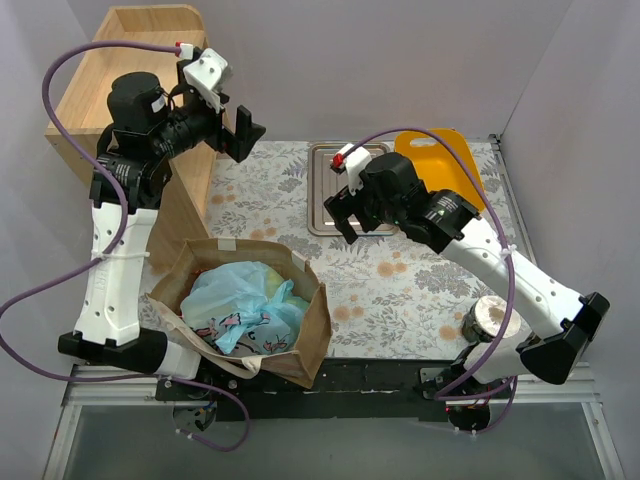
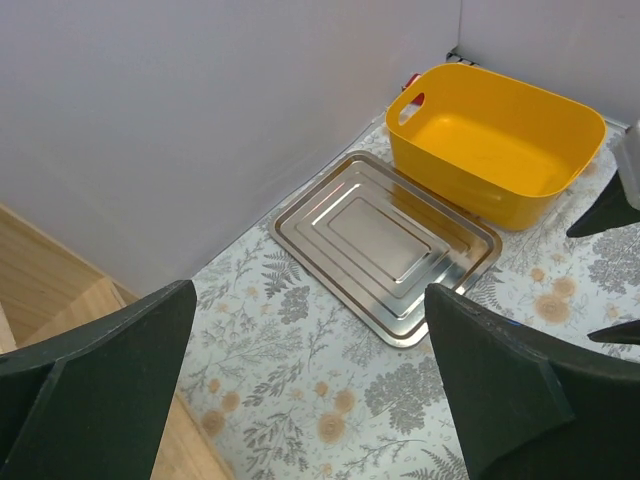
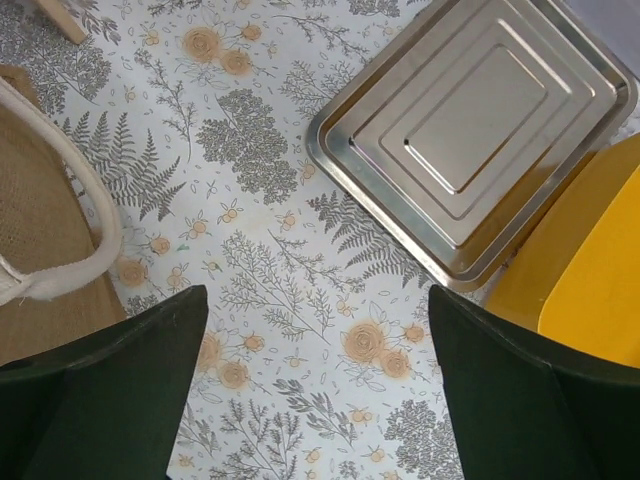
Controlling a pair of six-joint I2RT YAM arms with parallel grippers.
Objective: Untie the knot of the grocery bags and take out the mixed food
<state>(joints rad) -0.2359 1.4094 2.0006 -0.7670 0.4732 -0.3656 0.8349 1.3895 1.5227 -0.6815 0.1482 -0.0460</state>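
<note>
The brown paper carrier [image 1: 305, 335] stands open at the near left of the table. The light-blue plastic bag [image 1: 240, 300] with pink and dark prints sits bunched inside it. I cannot pick out the knot in the crumpled film. The food is hidden inside the blue bag. My left gripper [image 1: 243, 133] is open and empty, raised high beside the wooden box, well above and behind the bags. My right gripper [image 1: 345, 215] is open and empty over the table, right of the carrier. The right wrist view shows the carrier's edge [image 3: 40, 230] and a whitish handle [image 3: 95, 215] left of the right gripper [image 3: 315, 390].
A steel tray [image 1: 340, 190] lies at the back centre, with a yellow plastic tub [image 1: 450, 160] to its right. Both show in the left wrist view, the tray [image 2: 390, 240] and the tub [image 2: 500, 140]. A wooden box [image 1: 130, 90] stands at the back left.
</note>
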